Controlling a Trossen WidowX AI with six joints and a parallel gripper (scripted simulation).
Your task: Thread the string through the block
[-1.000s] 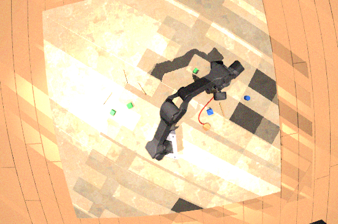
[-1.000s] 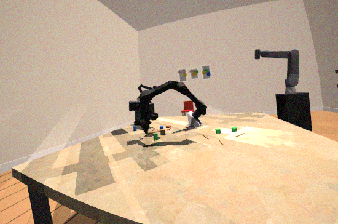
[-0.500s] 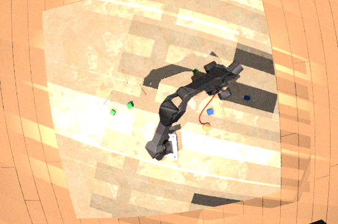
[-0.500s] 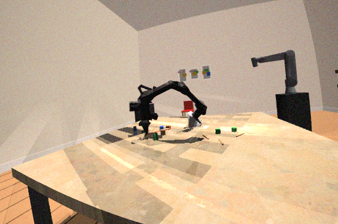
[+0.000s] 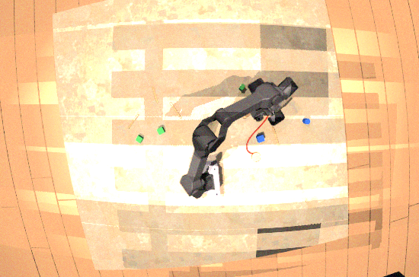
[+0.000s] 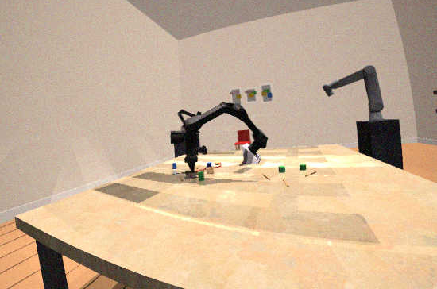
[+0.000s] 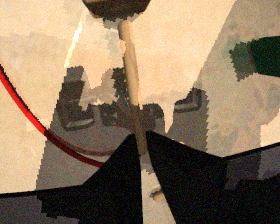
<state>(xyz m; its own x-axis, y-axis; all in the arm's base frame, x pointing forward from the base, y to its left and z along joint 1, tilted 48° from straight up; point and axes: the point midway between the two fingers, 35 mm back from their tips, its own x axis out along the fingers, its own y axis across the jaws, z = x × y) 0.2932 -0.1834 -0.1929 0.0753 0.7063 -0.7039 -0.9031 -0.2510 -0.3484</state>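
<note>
Wooden and slim, the stick [image 7: 131, 75] is clamped between the closed fingertips of the gripper [image 5: 269, 116] [image 6: 192, 171] [image 7: 140, 138], its far end pointing to twelve o'clock in the wrist view, just beside a brown shape [image 7: 117, 6] — whether they touch, I cannot tell. Red string [image 5: 247, 145] [image 6: 206, 169] [image 7: 24, 110] curves in from ten o'clock there. Seen from the top, it reaches the round button [image 5: 256, 157] [image 6: 217, 163] at about seven o'clock from the gripper. One blue block [image 5: 260, 138] [image 6: 209, 164] lies near the string; another [image 5: 306, 121] [image 6: 174, 166] sits toward three o'clock.
</note>
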